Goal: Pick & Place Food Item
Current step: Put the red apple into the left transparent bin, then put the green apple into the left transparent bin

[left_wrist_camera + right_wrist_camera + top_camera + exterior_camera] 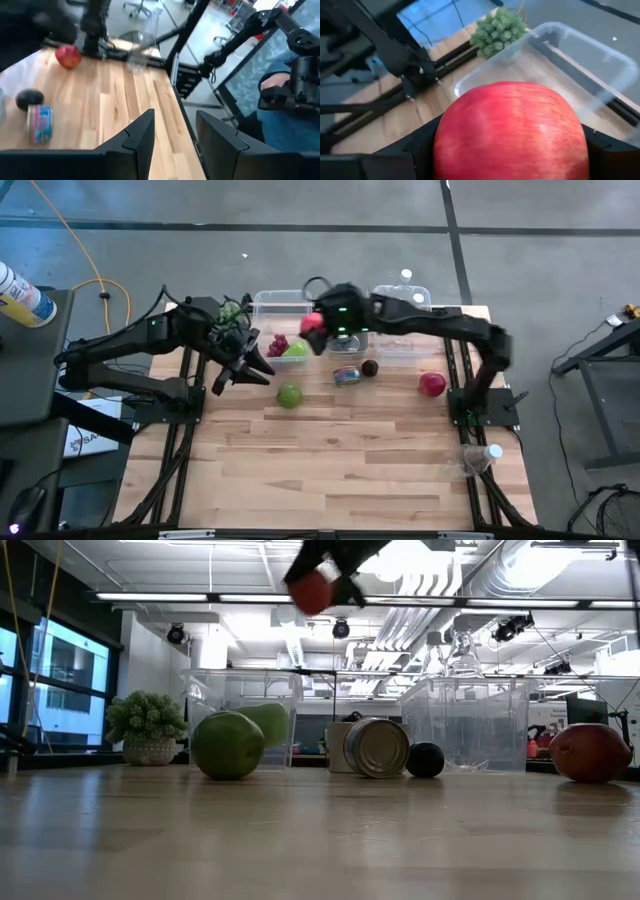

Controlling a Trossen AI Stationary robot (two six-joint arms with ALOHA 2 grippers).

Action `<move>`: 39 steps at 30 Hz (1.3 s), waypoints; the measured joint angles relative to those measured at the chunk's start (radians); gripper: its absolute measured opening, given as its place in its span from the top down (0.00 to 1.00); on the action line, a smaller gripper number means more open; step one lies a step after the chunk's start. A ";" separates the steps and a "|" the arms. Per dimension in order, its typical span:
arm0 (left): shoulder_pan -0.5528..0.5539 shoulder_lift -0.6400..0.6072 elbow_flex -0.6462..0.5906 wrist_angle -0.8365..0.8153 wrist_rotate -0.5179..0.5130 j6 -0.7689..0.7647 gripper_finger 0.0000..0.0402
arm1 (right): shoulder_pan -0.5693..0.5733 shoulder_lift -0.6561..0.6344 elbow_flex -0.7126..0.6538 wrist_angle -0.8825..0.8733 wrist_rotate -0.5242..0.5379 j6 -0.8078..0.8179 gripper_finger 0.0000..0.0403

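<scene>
My right gripper (320, 330) is shut on a red apple (312, 323), high over the table's far side, beside the left clear container (280, 308). The low view shows the apple (312, 590) well above the table. On the wood rest a green apple (289, 395), a can on its side (347, 375), a dark avocado (370, 367) and a second red apple (432, 384). Purple grapes (278, 343) and a green fruit (296, 350) lie in the container. My left gripper (262, 372) is open and empty, left of the green apple. My right gripper pinches the red apple (510, 132) between its two fingers, one on each of its opposite sides (427, 145). The apple is lifted clear of the table, above the rim of the left clear container (560, 65).
A second clear container (402, 330) stands at the far right. A small green plant (232, 308) sits at the far left corner. A clear bottle (480, 455) lies on the table near its right edge. The near half of the table (340, 470) is bare wood.
</scene>
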State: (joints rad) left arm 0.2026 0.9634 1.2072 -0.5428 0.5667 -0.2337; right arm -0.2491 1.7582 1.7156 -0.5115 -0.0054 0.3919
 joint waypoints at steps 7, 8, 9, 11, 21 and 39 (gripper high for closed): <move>-0.057 -0.002 0.000 -0.008 -0.050 -0.002 0.66 | -0.007 0.225 0.152 0.026 0.133 -0.121 0.28; -0.066 -0.002 0.000 -0.006 -0.050 -0.002 0.66 | -0.007 0.245 0.156 0.045 0.158 -0.133 0.27; -0.074 -0.003 0.000 -0.008 -0.049 -0.002 0.66 | -0.010 0.259 0.158 0.077 0.176 -0.137 0.25; -0.090 -0.002 0.000 -0.021 -0.049 -0.003 0.66 | -0.015 0.271 0.158 0.135 0.186 -0.139 0.21; -0.106 -0.016 0.000 -0.053 -0.046 0.017 0.66 | -0.026 0.267 0.159 0.216 0.188 -0.141 0.09; -0.083 -0.040 0.000 -0.158 -0.072 0.066 0.66 | -0.019 0.198 0.158 0.312 -0.093 -0.131 0.09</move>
State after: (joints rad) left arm 0.1198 0.9230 1.2072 -0.7006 0.4945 -0.1677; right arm -0.2680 1.9563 1.8735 -0.1996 -0.0980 0.2606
